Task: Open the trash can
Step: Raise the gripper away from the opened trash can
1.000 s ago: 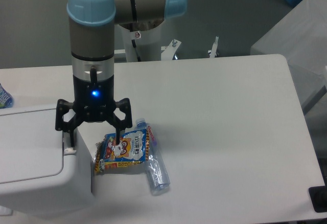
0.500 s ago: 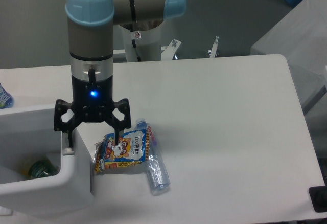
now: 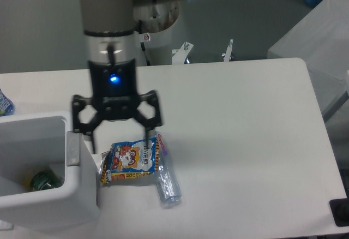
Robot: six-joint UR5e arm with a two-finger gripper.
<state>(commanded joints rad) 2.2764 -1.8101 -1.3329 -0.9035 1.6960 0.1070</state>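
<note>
The white trash can stands at the front left of the table with its lid open, so I see down into it. A green object lies at its bottom. The grey push-tab sits on its right rim. My gripper hangs open and empty just right of the can, above and behind the snack bag. One finger is close beside the tab, the other above the bag's top edge.
A clear plastic bottle lies against the snack bag's right side. A blue-patterned item shows at the left edge. A grey box stands beyond the table's right edge.
The trash can's lid went from shut to open, showing the inside. My gripper has since risen and shifted right, away from the push-tab.
</note>
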